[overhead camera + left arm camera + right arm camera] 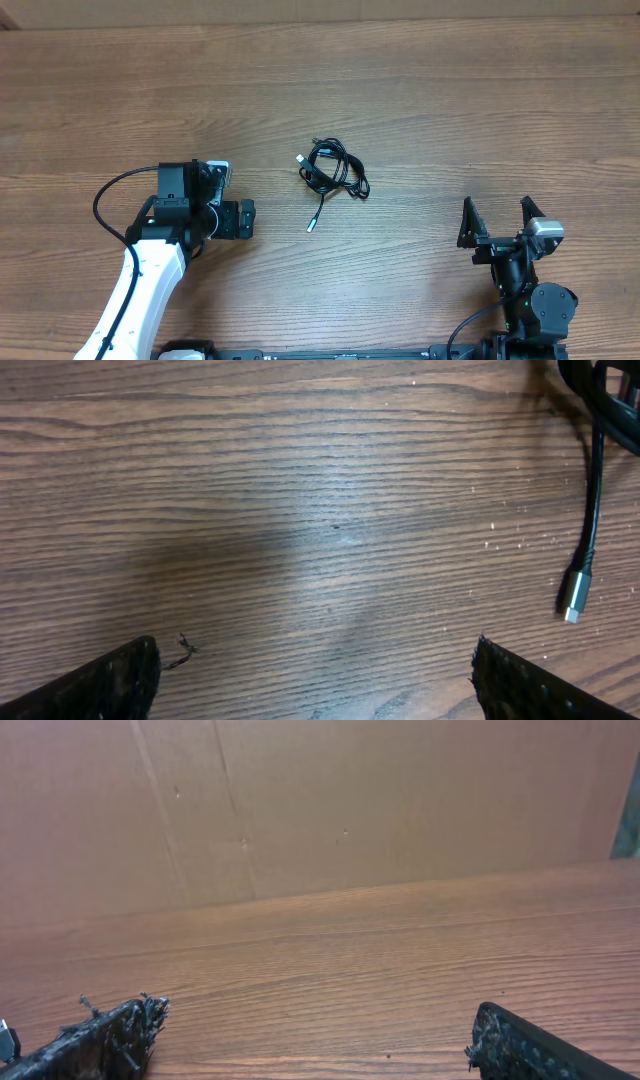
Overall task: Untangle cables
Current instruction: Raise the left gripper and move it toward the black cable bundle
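The cables (pixel 333 170) lie ahead-right of the open left gripper (pixel 315 665) — nearer than the right gripper (pixel 496 215), also open.

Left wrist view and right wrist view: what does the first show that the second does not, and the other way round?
Only the left wrist view shows a cable with its silver plug lying flat. Only the right wrist view shows a brown backdrop, like cardboard, at the far edge. Both show the wooden table, and the left gripper and right gripper each stand open and empty.
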You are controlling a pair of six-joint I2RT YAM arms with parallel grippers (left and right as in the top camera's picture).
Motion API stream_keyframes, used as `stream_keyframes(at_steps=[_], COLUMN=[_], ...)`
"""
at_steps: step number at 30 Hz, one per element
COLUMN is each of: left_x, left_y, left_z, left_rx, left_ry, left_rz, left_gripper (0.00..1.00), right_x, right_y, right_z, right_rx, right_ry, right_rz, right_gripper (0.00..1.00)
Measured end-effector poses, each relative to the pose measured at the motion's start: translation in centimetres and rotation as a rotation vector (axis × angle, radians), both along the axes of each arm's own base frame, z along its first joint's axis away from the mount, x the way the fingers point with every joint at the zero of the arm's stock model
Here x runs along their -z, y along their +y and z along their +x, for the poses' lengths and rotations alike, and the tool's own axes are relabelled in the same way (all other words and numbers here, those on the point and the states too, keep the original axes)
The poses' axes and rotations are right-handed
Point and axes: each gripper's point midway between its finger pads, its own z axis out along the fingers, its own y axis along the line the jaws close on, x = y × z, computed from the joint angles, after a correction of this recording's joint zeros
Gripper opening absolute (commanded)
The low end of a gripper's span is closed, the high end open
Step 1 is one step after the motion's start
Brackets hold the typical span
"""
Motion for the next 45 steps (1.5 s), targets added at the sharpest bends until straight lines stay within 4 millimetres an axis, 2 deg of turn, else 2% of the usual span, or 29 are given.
stream_keyframes(at_steps=[16, 31, 45], left_x=[1.1, 0.3, 0.3], left_y=[-0.2, -0.4, -1.1], left_z=[-0.1, 1.2, 0.9], left_rx=[0.008, 0.012, 0.030], left_ry=[0.052, -0.005, 0.006], left_rz=[-0.010, -0.018, -0.055], left_gripper=[0.99, 1.00, 1.00], right_x=[0.0, 0.0, 0.0], right_y=[0.0, 0.0, 0.0], right_z=[0.0, 0.0, 0.0], right_rx=[0.000, 0.000, 0.000], right_ry=[0.000, 0.000, 0.000], right_rz=[0.000, 0.000, 0.000], right_gripper=[1.00, 1.00, 1.00])
